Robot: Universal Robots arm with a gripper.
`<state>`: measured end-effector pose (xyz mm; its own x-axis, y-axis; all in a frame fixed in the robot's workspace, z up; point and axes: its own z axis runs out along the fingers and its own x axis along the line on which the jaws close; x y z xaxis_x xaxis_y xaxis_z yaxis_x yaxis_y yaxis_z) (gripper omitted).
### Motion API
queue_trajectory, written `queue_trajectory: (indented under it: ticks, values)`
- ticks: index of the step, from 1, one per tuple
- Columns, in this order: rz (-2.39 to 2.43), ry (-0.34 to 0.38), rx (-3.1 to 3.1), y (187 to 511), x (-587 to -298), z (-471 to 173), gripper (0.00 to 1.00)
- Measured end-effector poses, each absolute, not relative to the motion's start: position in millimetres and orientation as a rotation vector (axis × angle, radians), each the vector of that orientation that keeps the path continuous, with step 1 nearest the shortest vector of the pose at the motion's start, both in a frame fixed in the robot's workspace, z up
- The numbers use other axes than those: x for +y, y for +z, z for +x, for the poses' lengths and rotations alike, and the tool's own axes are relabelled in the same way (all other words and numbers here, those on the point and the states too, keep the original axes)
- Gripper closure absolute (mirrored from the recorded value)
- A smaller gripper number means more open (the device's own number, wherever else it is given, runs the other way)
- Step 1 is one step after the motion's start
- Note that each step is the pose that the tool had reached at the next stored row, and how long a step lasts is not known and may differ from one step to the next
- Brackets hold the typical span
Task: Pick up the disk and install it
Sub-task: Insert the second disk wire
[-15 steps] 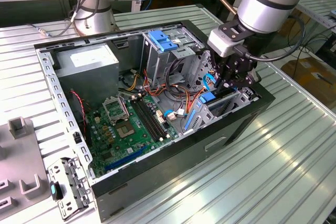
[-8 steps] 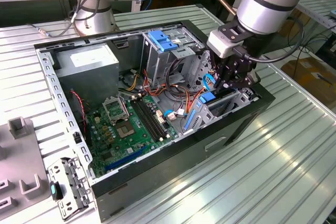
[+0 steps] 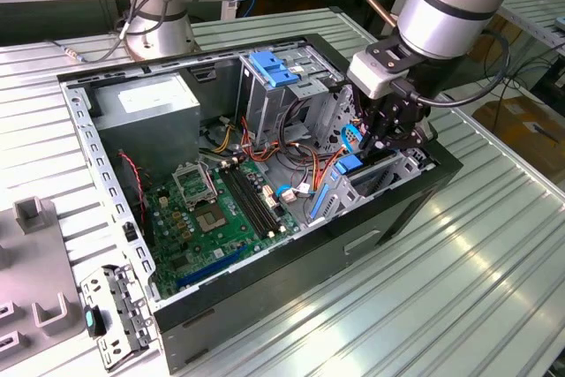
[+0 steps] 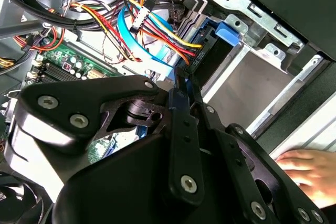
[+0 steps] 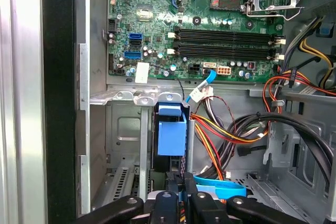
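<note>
The disk (image 3: 351, 165) stands on edge in the metal drive bay (image 3: 402, 165) at the exterior view's right end of the open computer case. Its blue plastic end (image 5: 172, 132) sits in a slot of the bay (image 5: 123, 129) in the first wrist view. In the second wrist view it is a dark slab with a blue rail (image 4: 218, 51). My gripper (image 3: 381, 149) is down at it, fingers closed on it. The tips of the gripper (image 4: 181, 82) reach the disk's near end in both wrist views, gripper (image 5: 178, 190).
Bundles of red, yellow and orange cables (image 5: 231, 129) and a blue ribbon cable (image 4: 131, 40) crowd the bay. The green motherboard (image 3: 221, 209), a grey power supply (image 3: 150, 103) and a cage with a blue handle piece (image 3: 269, 68) fill the case. A person's hand (image 4: 302, 169) rests outside the case.
</note>
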<state>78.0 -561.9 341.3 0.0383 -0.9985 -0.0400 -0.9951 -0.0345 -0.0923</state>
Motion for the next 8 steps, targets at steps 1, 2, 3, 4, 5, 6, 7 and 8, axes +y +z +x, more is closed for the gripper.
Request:
queue_trajectory:
  ticks: [1, 2, 3, 4, 5, 6, 7, 8]
  values:
    - [-2.193, -0.054, 2.115, 341.3, -561.9, 78.0, 0.84]
    - [-2.193, -0.054, 2.115, 341.3, -561.9, 78.0, 0.84]
    - [-2.193, -0.054, 2.115, 341.2, -561.9, 78.0, 0.84]
    - [-2.193, -0.053, 2.115, 341.1, -561.9, 78.0, 0.83]
    - [-2.193, -0.054, 2.115, 341.3, -561.9, 78.0, 0.76]
    - [-2.193, -0.054, 2.115, 342.5, -561.9, 78.0, 0.76]
    - [-2.193, -0.054, 2.115, 344.5, -561.9, 78.0, 0.76]
    - [-2.193, -0.054, 2.115, 346.9, -561.9, 78.0, 0.76]
